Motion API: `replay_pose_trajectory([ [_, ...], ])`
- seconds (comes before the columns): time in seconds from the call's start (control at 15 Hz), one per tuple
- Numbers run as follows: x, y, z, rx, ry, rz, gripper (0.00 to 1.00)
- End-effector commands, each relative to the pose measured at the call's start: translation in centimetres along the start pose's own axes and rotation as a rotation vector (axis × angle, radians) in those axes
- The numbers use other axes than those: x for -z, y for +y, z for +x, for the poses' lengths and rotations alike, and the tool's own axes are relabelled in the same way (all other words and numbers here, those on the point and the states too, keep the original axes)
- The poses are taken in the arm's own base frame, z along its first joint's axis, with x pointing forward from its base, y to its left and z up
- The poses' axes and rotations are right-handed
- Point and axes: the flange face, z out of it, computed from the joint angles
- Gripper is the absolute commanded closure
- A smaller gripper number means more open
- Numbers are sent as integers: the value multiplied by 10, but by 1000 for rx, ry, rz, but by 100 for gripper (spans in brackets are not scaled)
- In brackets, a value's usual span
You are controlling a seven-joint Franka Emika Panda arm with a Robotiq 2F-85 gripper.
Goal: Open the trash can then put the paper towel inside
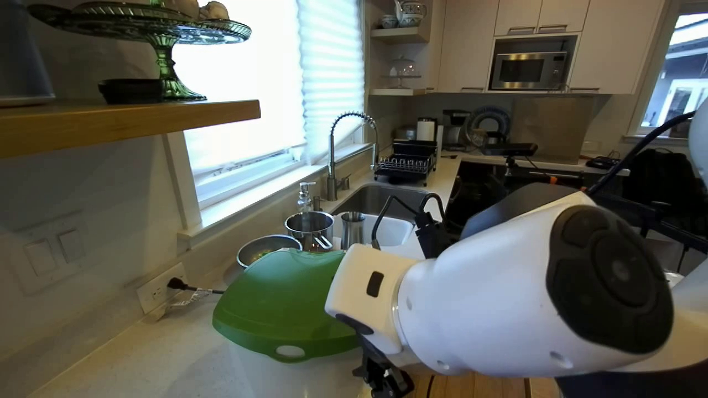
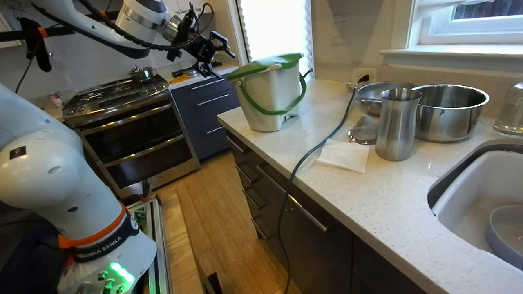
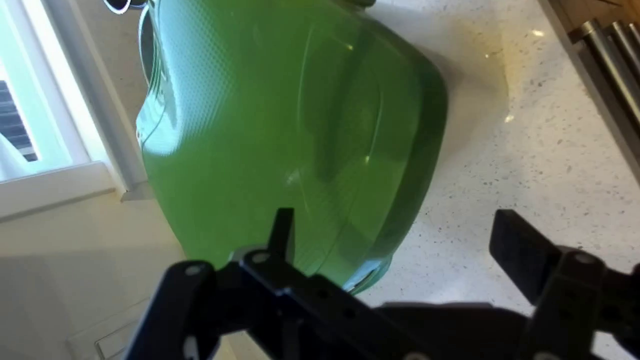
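Standing wide and empty near the trash can [image 2: 271,87] on the surface [image 2: 392,192], the tool [image 3: 394,216] faces a green lid [image 3: 250,150], probably light, stiff and slippery, best caught at its rim [image 3: 420,160], while the likely limp paper towel [image 2: 345,156] wants a corner pinch.

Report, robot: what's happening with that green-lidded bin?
Hand open, empty. Trash can shut, green lid down. Paper towel on counter; nearby cord might snag.

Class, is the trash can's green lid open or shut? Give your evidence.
Shut: in an exterior view, the green lid lies across the top of the trash can.
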Motion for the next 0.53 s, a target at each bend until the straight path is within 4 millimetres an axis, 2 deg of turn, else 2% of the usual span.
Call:
replay_pose_trajectory([
  [0.0, -17, -5, 24, 2, -35, -43, 0],
  [0.47, -32, -11, 50, 20, -73, -118, 0],
])
